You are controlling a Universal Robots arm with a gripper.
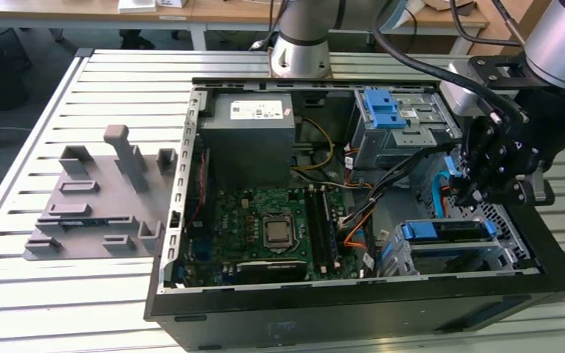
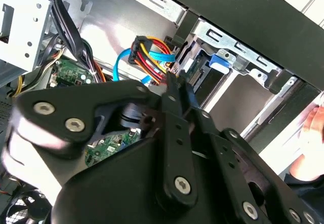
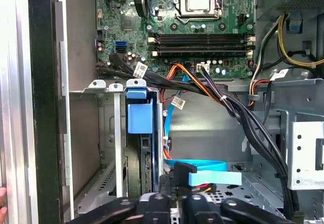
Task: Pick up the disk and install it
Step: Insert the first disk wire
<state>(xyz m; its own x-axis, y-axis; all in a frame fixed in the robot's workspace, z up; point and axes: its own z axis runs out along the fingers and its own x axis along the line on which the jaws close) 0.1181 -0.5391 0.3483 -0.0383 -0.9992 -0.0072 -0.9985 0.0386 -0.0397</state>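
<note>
The black linkage of the jaws [image 3: 174, 201] sits nearest the lens in both wrist views; they are nearly closed. Just beyond them the disk [image 3: 138, 133] stands on edge in the grey metal drive cage [image 3: 104, 148] of the computer case [image 1: 361, 316], its long axis running into the bay, blue plastic rail tab outward.

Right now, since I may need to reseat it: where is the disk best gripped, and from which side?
Probably by the blue tab of the disk, coming straight down through the case's open side. The disk sits edgewise in the metal cage, whose walls cover its flat faces; the tab projects free.
</note>
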